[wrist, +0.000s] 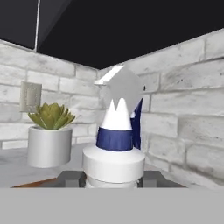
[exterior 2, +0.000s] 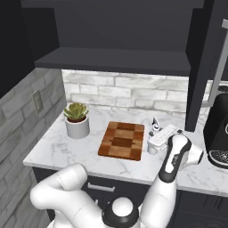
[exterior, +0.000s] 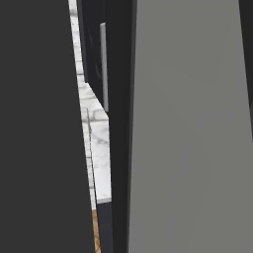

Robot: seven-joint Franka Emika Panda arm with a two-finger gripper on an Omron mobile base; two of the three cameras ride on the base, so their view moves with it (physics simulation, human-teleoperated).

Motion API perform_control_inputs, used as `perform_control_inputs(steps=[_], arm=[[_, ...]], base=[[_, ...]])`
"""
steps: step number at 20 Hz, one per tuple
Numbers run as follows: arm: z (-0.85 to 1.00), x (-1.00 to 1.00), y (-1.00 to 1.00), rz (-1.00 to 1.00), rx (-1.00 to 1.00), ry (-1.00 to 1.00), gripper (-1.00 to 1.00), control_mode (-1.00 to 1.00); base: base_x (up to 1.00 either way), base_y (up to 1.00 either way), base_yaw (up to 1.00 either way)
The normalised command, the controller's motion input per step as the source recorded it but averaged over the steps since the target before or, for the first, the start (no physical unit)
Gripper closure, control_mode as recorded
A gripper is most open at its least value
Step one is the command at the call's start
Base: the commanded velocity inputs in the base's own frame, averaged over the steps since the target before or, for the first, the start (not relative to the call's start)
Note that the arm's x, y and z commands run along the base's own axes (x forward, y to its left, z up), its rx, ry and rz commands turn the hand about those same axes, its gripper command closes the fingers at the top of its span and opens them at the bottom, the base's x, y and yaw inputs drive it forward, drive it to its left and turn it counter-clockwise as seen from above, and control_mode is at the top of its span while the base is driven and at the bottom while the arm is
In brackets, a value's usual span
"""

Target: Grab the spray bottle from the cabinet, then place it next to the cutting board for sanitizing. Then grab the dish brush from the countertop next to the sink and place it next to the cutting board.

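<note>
Opaque white plastic spray bottle [wrist: 114, 144] sits clamped low on its body between my gripper [exterior 2: 153, 143], at three o'clock of the cutting board [exterior 2: 122, 140]. Light, stiff, slippery; top-heavy nozzle, so I judge it tips easily.

Potted succulent [exterior 2: 76, 119]: far left on the marble.
Coffee machine [exterior 2: 219, 133]: right edge.
Wall outlet [exterior 2: 38, 101]: left wall.

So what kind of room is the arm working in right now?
Most likely a home kitchen: marble countertop with a wooden cutting board, black cabinet above a brick backsplash, and a coffee machine at right.
</note>
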Motion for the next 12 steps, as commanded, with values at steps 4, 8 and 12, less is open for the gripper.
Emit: perform_control_inputs(steps=[4,8,12], arm=[[-0.08,-0.03,0.00,0.00,0.00,-0.05,-1.00,-1.00],[-0.04,0.16,0.02,0.00,0.00,0.00,-1.00,-1.00],[0.00,0.03,0.00,0.00,0.00,0.00,-1.00,-1.00]], base=[[0.00,0.00,0.00],[0.00,0.00,0.00],[0.00,0.00,0.00]])
